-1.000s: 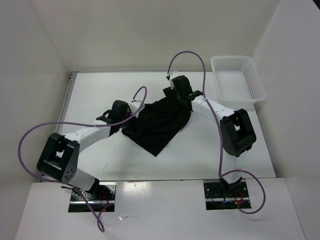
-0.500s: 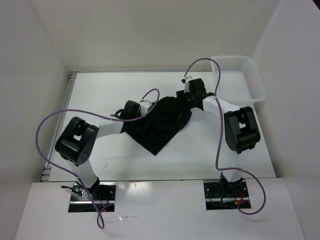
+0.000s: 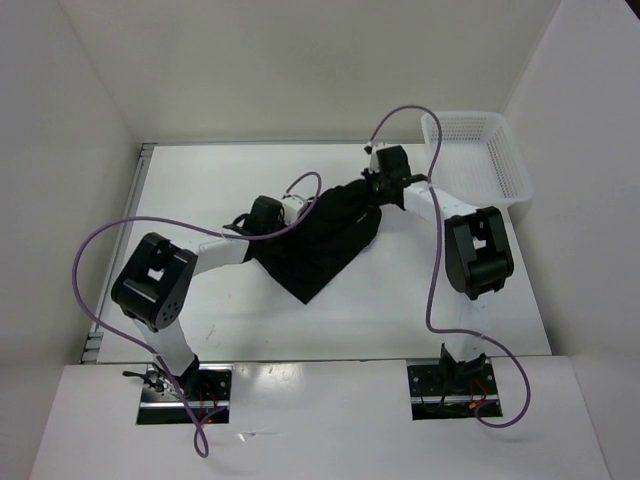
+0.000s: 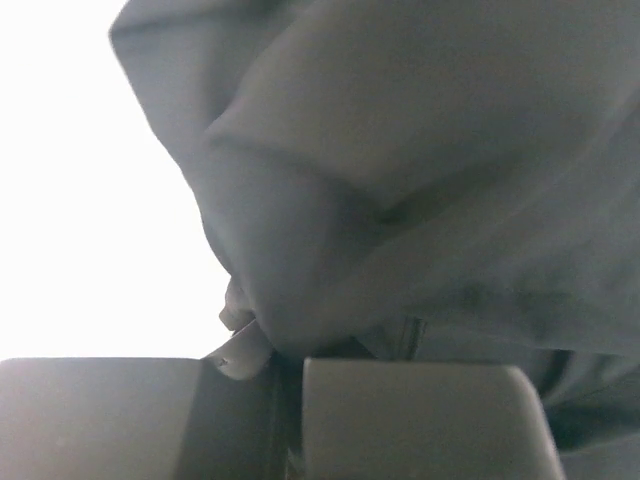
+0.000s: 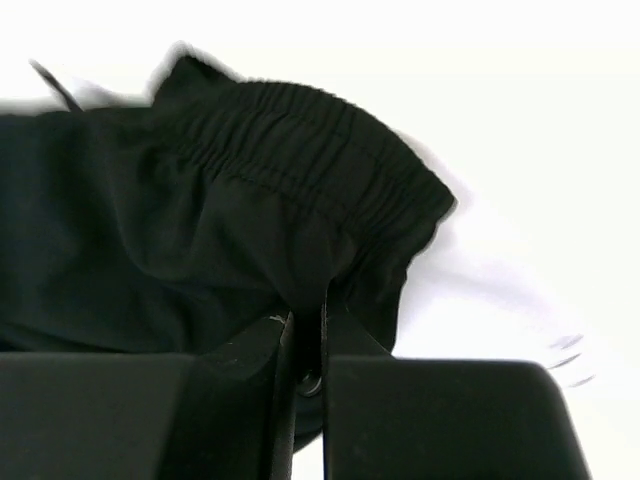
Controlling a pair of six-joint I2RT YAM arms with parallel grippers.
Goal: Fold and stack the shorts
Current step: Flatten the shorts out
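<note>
Now the shorts [image 3: 318, 242] lie spread in a rough diamond on the white tabletop [image 3: 200, 180], about midway between the two arms, with one corner pointing toward the near edge and the far end bunched up under the pincers. Seen from above, the left pincer [image 3: 281, 213] reaches in from the left and meets the cloth at its far left edge, while the right pincer [image 3: 372, 187] comes from the right and meets it at the far right corner. In the left wrist view the left pincer [image 4: 285, 365] has its two dark fingers drawn almost together, only a thin slit between them, and a thick fold of the shorts [image 4: 420, 180] is caught at that slit and billows up over most of the picture. In the right wrist view the right pincer [image 5: 308, 340] is likewise closed to a narrow slit, nipping the black cloth [image 5: 180, 230] just under the gathered elastic waistband [image 5: 320, 140], which arches across the picture above the fingers. A white mesh basket [image 3: 465, 116] stands at the far right corner of the tabletop, apart from the shorts and just beyond the right arm. A purple cable [image 3: 95, 250] loops from each arm.
</note>
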